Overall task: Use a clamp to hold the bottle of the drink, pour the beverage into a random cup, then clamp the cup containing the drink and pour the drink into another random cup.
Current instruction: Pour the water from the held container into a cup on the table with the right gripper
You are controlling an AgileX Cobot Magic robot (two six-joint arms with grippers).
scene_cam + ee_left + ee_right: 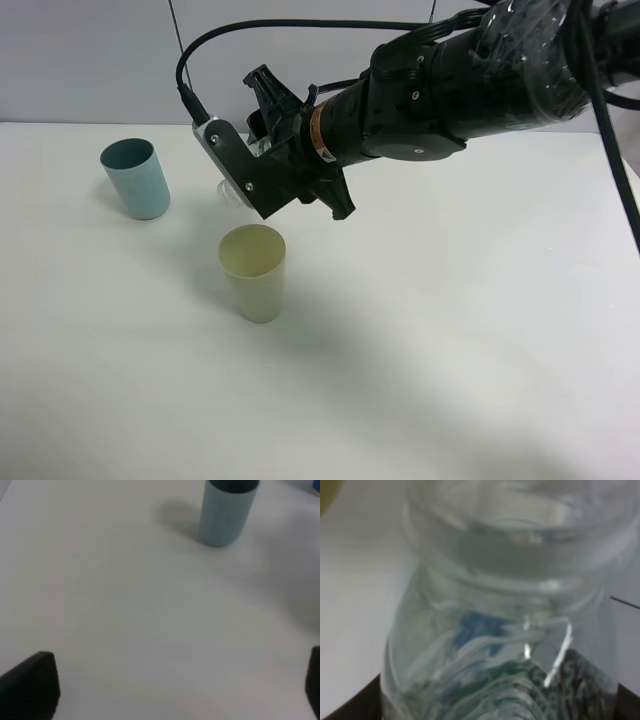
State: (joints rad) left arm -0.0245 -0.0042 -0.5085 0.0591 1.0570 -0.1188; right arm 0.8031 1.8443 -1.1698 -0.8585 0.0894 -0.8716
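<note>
My right gripper [258,150] is shut on the clear bottle [233,190], which is tilted with its open mouth down-left, above and just behind the pale yellow-green cup [253,272]. The right wrist view is filled by the bottle [505,630], its neck and green label close up, with the gripper [490,711] around it. A sliver of the yellow-green cup [327,492] shows in the corner. Whether beverage is flowing I cannot tell. The teal cup [136,178] stands upright at the left. My left gripper [170,690] is open over bare table, facing the teal cup [227,512].
The white table [450,330] stretches to the front and right of the cups. The bulky black right arm [470,80] with its cable reaches in from the upper right. The left arm is outside the exterior view.
</note>
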